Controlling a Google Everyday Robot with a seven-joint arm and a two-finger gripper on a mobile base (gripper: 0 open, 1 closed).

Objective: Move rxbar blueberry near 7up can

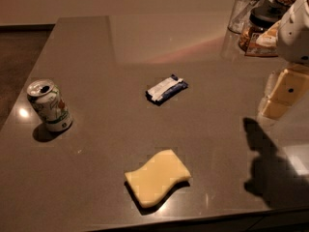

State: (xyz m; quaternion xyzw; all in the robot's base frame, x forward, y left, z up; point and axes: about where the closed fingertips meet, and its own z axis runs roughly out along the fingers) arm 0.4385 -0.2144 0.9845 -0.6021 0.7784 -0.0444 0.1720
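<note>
The rxbar blueberry (166,89) lies flat near the middle of the grey counter, dark blue with a white panel. The 7up can (49,105) stands upright at the left side, well apart from the bar. My gripper (282,94) hangs at the right edge of the view, above the counter and to the right of the bar, touching nothing I can see.
A pale yellow wavy sponge (157,177) lies near the counter's front edge. A clear glass jar (245,10) and a dark-lidded jar (260,25) stand at the back right. The counter's left edge (29,81) drops to a dark floor.
</note>
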